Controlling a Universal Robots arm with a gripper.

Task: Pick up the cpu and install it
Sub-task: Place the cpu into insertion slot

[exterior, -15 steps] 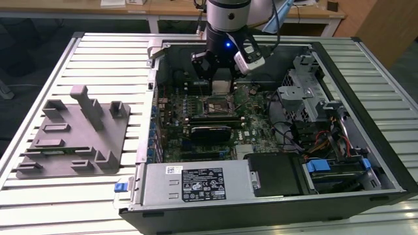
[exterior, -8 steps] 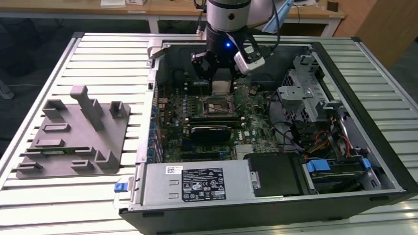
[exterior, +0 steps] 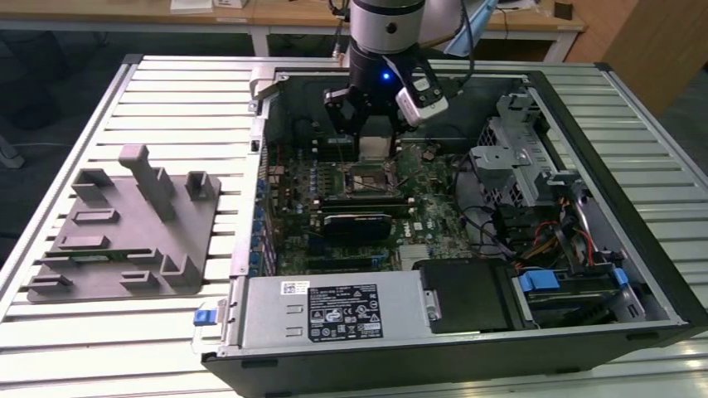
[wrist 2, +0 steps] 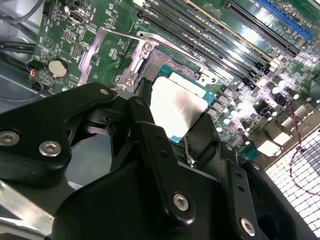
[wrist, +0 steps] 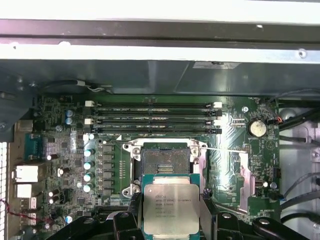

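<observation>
The tool grips the cpu by opposite edges, upper centre in the exterior view, near the open socket. Likely light, stiff, slick-topped, fragile underneath; edges seem safest.

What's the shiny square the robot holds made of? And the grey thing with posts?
The cpu looks like silver metal on top: it glints in the light, with a green board-like rim. The grey tray seems matte plastic, dull and evenly grey, though I can't be sure.
</observation>
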